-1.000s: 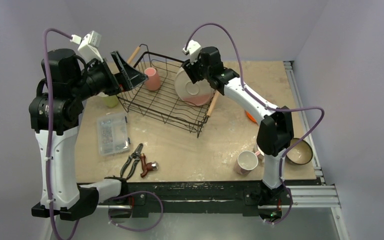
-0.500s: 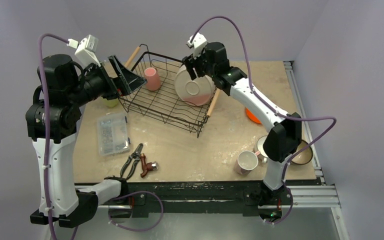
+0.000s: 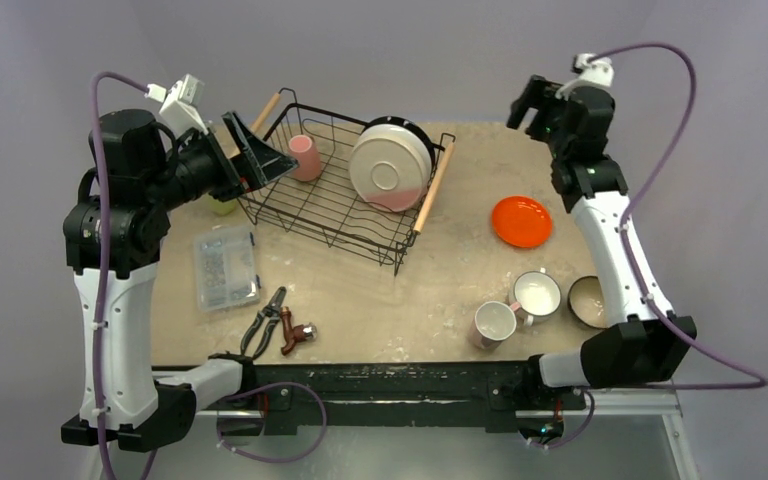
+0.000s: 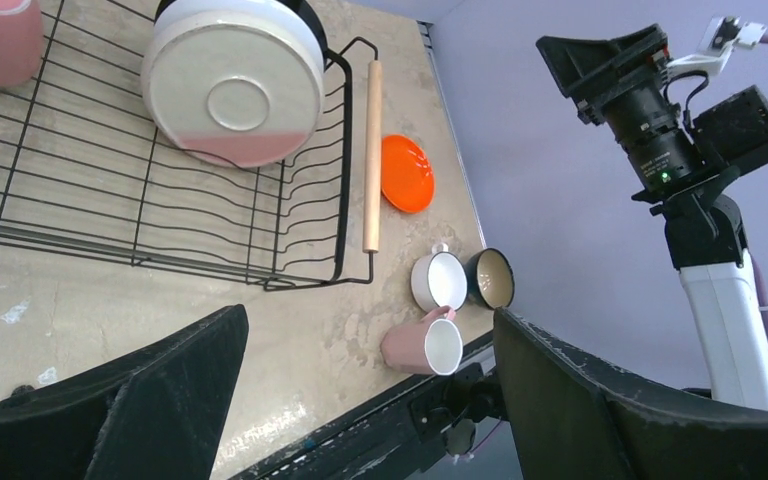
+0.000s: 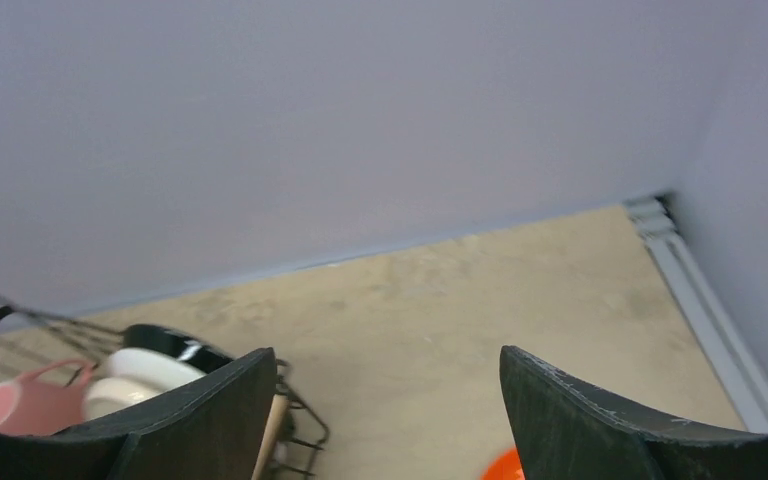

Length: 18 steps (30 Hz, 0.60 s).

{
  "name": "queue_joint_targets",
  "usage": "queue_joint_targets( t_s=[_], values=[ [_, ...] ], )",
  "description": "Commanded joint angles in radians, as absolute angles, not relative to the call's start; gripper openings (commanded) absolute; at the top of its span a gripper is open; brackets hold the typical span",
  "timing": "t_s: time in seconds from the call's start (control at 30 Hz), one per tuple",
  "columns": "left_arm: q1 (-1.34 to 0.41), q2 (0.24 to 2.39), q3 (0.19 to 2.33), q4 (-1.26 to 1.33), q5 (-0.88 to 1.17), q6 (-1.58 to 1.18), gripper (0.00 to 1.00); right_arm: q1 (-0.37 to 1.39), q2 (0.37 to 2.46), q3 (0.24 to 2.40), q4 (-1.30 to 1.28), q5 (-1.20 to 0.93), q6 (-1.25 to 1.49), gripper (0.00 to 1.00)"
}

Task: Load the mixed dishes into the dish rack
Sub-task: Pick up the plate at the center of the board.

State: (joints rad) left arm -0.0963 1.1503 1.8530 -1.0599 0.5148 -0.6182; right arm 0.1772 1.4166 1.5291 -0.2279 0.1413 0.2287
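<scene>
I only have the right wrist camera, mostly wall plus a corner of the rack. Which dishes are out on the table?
Observer: A pink mug, a white mug and a small dark bowl sit together near the front right corner of the table.
Operator: Where's the red plate?
Observer: The red plate lies flat, right of the dish rack and apart from it.
Operator: Is the left tool busy?
Observer: No, the left tool is open and empty, at the rack's left end.
</scene>
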Motion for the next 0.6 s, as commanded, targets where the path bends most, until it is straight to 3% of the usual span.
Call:
queue_joint_targets(
  t_s=[0.0,0.17,0.4,0.57],
  values=[
    [-0.091,1.131,1.845,-1.005,0.550,-0.647,0.91,-0.009,1.358,1.378,-0.313,0.073,0.428,0.82],
    [-0.091,1.120,1.842,-1.008,0.557,-0.652,0.91,-0.231,1.436,1.287,-0.446,-0.135,0.488,0.82],
    [-0.091,1.089,1.812,-1.003,0.560,-0.669,0.91,-0.325,1.589,1.221,-0.465,-0.269,0.418,0.81],
    [-0.091,1.062,1.781,-0.985,0.543,-0.681,0.91,-0.425,1.667,1.146,-0.389,-0.451,0.404,0.74]
  ],
)
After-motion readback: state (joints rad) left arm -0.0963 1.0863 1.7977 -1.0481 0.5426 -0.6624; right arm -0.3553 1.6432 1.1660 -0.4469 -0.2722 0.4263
